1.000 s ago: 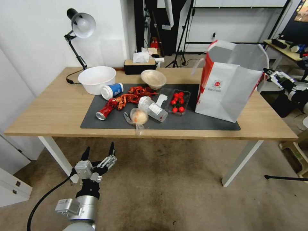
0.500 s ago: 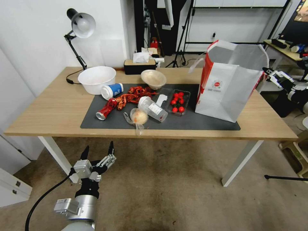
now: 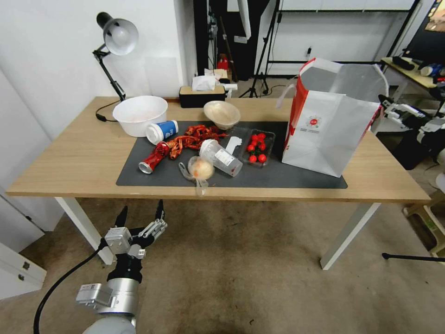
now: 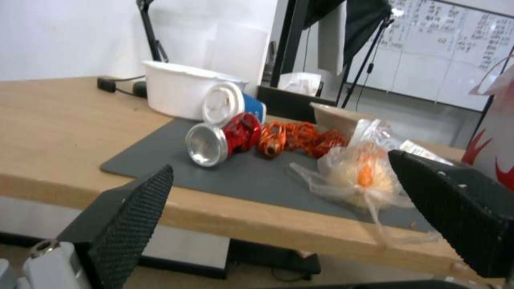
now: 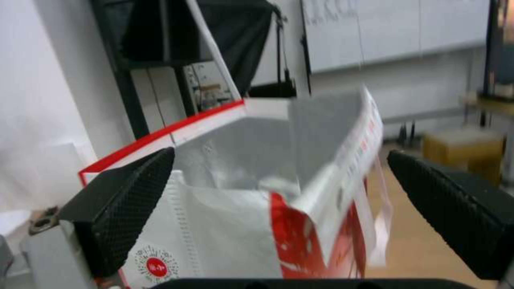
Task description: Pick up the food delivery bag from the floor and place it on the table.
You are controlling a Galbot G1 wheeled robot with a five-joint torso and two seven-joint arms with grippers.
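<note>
In the head view, the food delivery bag (image 3: 330,121) is seen standing upright on the right part of the bench (image 3: 69,160), its base partly on the dark mat (image 3: 296,178) and its mouth wide open; nothing of it rests on the bare floor (image 3: 241,273). It is judged light and thin-walled, easily creased or tipped, so the flat handles or the top rim would be the safest places to take hold. The left end effector (image 3: 141,218) is held at about tabletop height in front of the bench, fingers spread and holding nothing. The right end effector (image 3: 394,109) is just beside the bag's right side, open and empty. In the left wrist view, a crushed can (image 4: 222,138), a cup and a white bowl (image 4: 179,88) are seen on the crowded mat, so little free room is left there. In the right wrist view, the bag's foil-lined opening (image 5: 251,160) lies between the 2 parted fingers (image 5: 128,200), apparently untouched.
</note>
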